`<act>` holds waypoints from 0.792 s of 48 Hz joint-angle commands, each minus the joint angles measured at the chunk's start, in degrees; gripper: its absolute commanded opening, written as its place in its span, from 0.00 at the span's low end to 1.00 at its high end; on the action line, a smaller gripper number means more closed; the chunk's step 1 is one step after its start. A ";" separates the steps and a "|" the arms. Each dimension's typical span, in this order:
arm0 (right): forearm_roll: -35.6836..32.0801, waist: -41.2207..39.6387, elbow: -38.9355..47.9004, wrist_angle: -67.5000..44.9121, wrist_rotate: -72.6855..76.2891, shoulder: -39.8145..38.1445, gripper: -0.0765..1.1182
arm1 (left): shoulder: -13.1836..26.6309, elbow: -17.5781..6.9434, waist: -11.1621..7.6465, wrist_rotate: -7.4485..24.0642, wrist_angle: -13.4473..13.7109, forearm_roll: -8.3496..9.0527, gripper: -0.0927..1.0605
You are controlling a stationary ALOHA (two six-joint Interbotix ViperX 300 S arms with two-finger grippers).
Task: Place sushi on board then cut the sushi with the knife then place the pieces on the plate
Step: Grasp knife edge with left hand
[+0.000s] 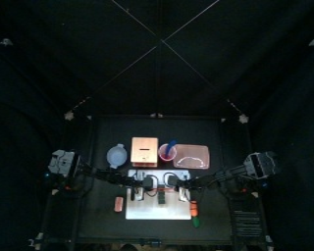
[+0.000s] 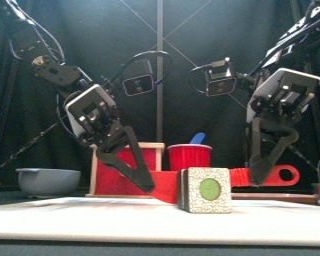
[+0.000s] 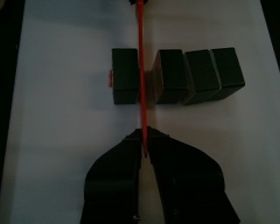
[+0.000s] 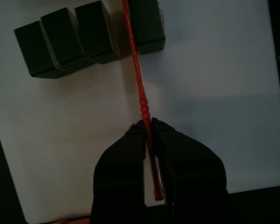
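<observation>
Left wrist view: knife [image 3: 140, 79] between sushi blocks [image 3: 201, 74]

The fingers [image 3: 113, 171] pinch a red knife [image 3: 143, 87]; its blade splits the sushi roll [image 3: 201, 74], one block from three.

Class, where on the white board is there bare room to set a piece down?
Free: the board strip in front of the sushi, to the front edge. Crowded: at the sushi, with the knife, left end effector and right end effector.

sushi [image 2: 207, 190] dark green, speckled white end, green centre | knife [image 3: 143, 79] red | board [image 3: 60, 105] white | cup [image 2: 190, 157] red
</observation>
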 commanded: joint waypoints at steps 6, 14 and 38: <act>-1.67 -2.37 -1.05 0.53 0.09 -1.05 0.40 | -0.62 -1.58 0.70 0.09 -0.18 1.49 0.54; -2.11 -3.16 -1.14 0.53 0.18 -1.32 0.40 | -0.97 -1.67 2.02 0.09 -0.18 1.93 0.54; -1.58 -2.37 -2.02 2.81 0.44 -6.94 0.40 | -7.12 -1.32 1.76 0.09 1.85 3.34 0.54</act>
